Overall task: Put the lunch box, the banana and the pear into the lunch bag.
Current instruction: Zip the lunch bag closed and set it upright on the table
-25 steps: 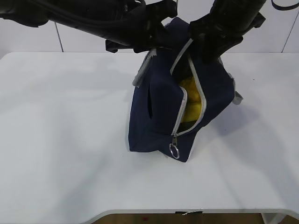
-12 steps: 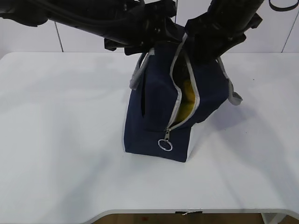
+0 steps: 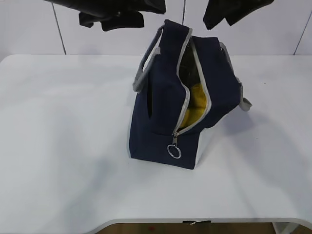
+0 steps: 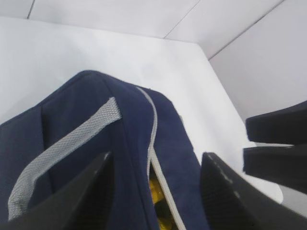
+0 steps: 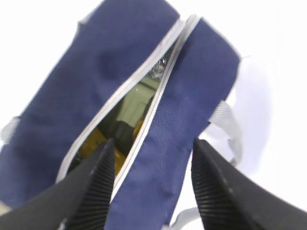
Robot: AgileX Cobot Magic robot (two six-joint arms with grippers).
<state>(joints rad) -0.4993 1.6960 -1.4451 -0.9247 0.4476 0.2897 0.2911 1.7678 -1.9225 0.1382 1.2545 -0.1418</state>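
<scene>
The navy lunch bag (image 3: 161, 122) stands on the white table (image 3: 58, 146), its grey zipper partly undone and the ring pull (image 3: 174, 151) hanging low at the front. Yellow fruit (image 3: 197, 103) shows through the gap; I cannot tell banana from pear. In the right wrist view the bag (image 5: 192, 96) gapes, showing yellow fruit (image 5: 96, 143) and the lunch box's pale green lid (image 5: 136, 103). My left gripper (image 3: 119, 18) and right gripper (image 3: 222, 14) hang above the bag, clear of it. Both are open and empty: the left gripper (image 4: 157, 155) and the right gripper (image 5: 153, 142).
Grey webbing handles (image 3: 142, 73) hang on both sides of the bag. A white panelled wall (image 3: 39, 29) runs behind the table. The table's front edge (image 3: 195, 220) is near the bottom of the exterior view.
Both grippers have opened, let go of the bag's top and risen. The bag still stands on the table.
</scene>
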